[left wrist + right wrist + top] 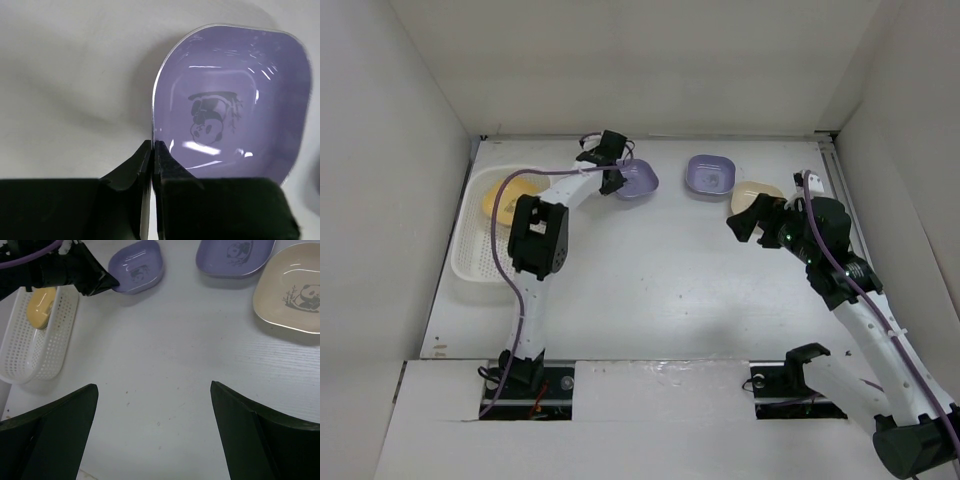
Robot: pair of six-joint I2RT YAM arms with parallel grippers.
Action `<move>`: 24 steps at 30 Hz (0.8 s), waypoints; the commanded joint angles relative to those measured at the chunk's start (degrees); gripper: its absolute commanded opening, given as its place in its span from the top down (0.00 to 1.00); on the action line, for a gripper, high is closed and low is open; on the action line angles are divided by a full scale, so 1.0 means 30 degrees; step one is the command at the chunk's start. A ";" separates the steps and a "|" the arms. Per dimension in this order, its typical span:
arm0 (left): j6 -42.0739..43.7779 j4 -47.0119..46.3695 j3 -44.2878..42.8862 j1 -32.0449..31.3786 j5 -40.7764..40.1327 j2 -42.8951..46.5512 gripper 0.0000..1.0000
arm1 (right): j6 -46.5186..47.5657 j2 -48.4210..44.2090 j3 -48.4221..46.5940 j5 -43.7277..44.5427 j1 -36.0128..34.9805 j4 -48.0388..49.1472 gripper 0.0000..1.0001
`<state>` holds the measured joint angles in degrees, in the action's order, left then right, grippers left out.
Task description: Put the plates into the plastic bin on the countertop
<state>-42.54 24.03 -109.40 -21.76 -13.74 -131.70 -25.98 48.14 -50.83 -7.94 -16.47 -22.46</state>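
My left gripper (pixel 616 180) is shut on the left rim of a lavender plate (pixel 638 178) with a panda motif; the left wrist view shows the fingers (pixel 165 165) pinching that rim of the plate (pixel 235 100). A second lavender plate (pixel 709 175) and a cream plate (pixel 756 197) lie on the white countertop (pixel 650 270). The plastic bin (pixel 470 255) at the left holds an orange-yellow plate (pixel 515 195). My right gripper (pixel 745 222) is open and empty, hovering beside the cream plate. The right wrist view shows the bin (pixel 30 345), the held lavender plate (pixel 137 267), the second lavender plate (pixel 232 255) and the cream plate (pixel 292 290).
White walls (pixel 400 150) bound the countertop on the left, back and right. The left arm (pixel 535 240) reaches over the bin's right side. A purple cable (pixel 500 220) loops along that arm.
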 commanded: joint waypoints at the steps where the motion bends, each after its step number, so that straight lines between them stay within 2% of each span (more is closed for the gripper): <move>1: 0.0910 0.1306 0.1017 0.0046 -0.0577 0.4604 1.00 | -0.0189 -0.0021 -0.0079 0.0070 0.0158 0.0865 0.00; 3: 0.1318 0.1101 0.1688 0.0977 0.0179 0.6825 1.00 | -0.0189 -0.0021 0.0095 -0.0106 0.0158 0.0865 0.00; 6: 0.1877 0.1215 0.2306 0.2618 0.2695 0.8533 1.00 | -0.0189 -0.0021 0.0097 -0.0280 0.0158 0.1041 0.00; 9: 0.1469 0.1218 0.5049 0.4813 0.1803 1.1952 1.00 | -0.0363 -0.0021 0.0302 -0.0484 0.0158 0.1275 0.00; 10: 0.1177 0.1218 0.5758 0.4821 0.1796 1.2633 1.00 | -0.0364 -0.0021 0.0302 -0.0486 0.0158 0.1449 0.00; 13: 0.0064 0.0342 0.8422 0.7362 0.1737 1.4538 1.00 | -0.0364 -0.0021 0.0478 -0.1158 0.0158 0.1859 0.00; 14: -0.0143 0.0136 1.0229 0.9139 0.2056 1.5472 1.00 | -0.0364 0.0182 0.0478 -0.1334 0.0158 0.1861 0.00; 17: 0.0644 -0.2818 1.3399 1.1407 0.4983 1.6038 1.00 | -0.0364 0.0389 0.0652 -0.1861 0.0158 0.2300 0.00; 22: 0.0503 -0.2304 1.3412 1.1706 0.4464 1.4517 1.00 | -0.0364 0.0973 0.0480 -0.2271 0.0158 0.2681 0.00; 24: 0.0121 -0.2122 1.3615 1.1706 0.3352 1.4515 1.00 | -0.0364 0.0975 0.0304 -0.2274 0.0158 0.2391 0.00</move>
<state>-41.08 19.33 -68.71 13.91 -3.22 -90.04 -26.85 51.09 -49.21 -13.08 -16.47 -18.63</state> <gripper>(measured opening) 0.007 0.999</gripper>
